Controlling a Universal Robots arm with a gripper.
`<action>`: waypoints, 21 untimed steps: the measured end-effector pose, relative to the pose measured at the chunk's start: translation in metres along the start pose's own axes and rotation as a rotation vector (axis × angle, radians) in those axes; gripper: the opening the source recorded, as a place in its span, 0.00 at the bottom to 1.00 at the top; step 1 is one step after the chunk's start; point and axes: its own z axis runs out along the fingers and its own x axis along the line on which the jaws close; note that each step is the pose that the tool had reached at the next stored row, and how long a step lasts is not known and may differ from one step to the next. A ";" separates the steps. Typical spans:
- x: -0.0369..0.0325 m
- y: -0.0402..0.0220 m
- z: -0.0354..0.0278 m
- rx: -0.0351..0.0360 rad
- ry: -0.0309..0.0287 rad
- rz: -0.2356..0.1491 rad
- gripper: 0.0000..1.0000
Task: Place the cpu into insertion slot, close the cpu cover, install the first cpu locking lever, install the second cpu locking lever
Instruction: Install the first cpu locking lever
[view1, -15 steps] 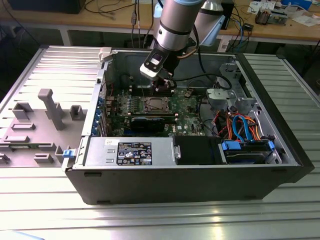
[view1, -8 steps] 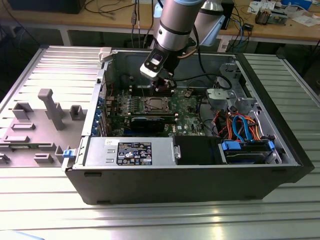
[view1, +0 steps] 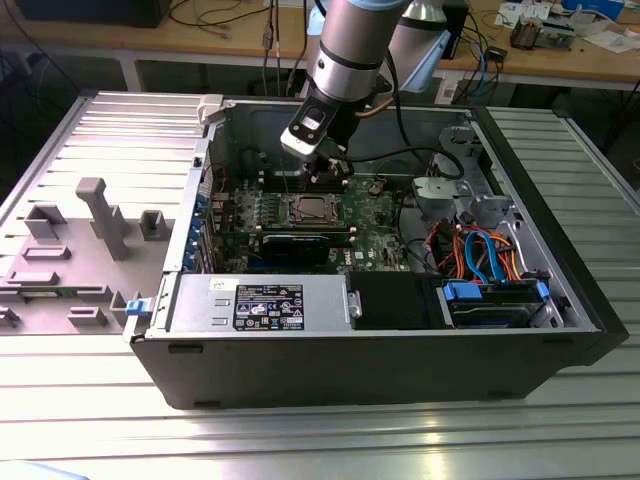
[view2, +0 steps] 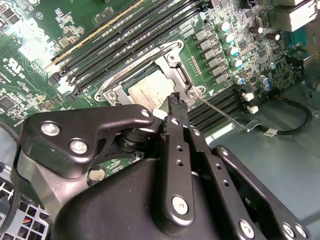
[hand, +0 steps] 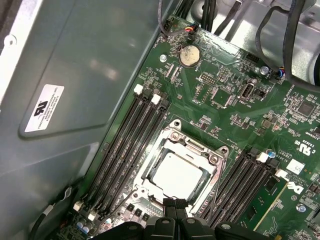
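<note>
The cpu (hand: 176, 176) lies flat in the insertion slot (view1: 309, 208) on the green board, silver top up. Over it the cpu cover (hand: 214, 161) is folded down, framing the chip; the cover (view2: 176, 71) and chip (view2: 149, 96) are seen in both wrist views. A thin wire locking lever (view2: 223, 111) sticks out free from one socket corner, also seen as a thin wire (hand: 116, 202). My gripper (hand: 175, 204) hovers at the socket's edge with both black fingertips pressed together, nothing between them. The gripper (view1: 330, 172) hangs just behind the socket in the exterior view.
Long black memory slots (hand: 127, 145) flank the socket on both sides. The grey case wall (hand: 75, 75) stands close by. A black graphics card (view1: 292, 246), power supply (view1: 265, 303) and a bundle of blue and orange cables (view1: 480, 250) fill the case's front and the exterior view's right.
</note>
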 end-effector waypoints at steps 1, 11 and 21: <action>0.0000 0.0000 0.0000 0.0002 -0.0001 -0.001 0.11; 0.0000 0.0000 0.0000 0.0013 -0.0008 -0.008 0.11; 0.0000 0.0000 0.0000 0.0024 -0.0015 -0.015 0.11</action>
